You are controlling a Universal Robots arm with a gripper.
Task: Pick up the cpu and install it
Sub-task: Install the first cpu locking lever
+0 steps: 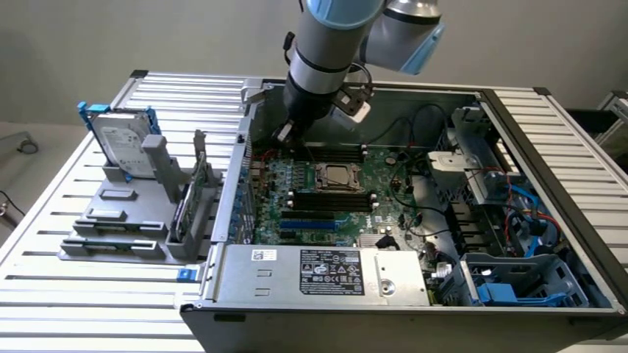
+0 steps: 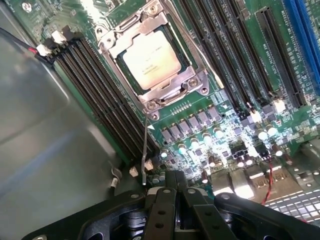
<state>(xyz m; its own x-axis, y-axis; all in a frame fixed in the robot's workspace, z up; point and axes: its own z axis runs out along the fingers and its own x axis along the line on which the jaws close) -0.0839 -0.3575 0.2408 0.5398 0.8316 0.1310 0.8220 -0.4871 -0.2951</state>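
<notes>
Gripper (image 2: 175, 186) is closed with nothing between the fingers as far as we can see, and it hangs low over the motherboard (image 1: 294, 184) inside the open computer case (image 1: 393, 327). The cpu (image 2: 151, 59) lies in the socket (image 2: 195, 82), pale metal top up, flat and square to the frame. So we'd say the placing part is done and the chip is clear of the gripper.

We reckon the fingers are pinched together on purpose. A thin metal lever (image 2: 144, 150) runs from the socket corner toward the fingertips, and a narrow closed tip is what you'd want for nudging it. Can't tell whether they actually touch it, though.

In the exterior view the arm (image 1: 319, 66) stands over the socket's far side, toward the exterior view's left, and the case wall doesn't cover the fingertips. Whether the socket frame is clamped down is hard for us to call too.

Hard drive (image 1: 123, 140) stands in its grey rack (image 1: 118, 220) on the counter (image 1: 59, 294), well apart on the exterior view's left.
</notes>
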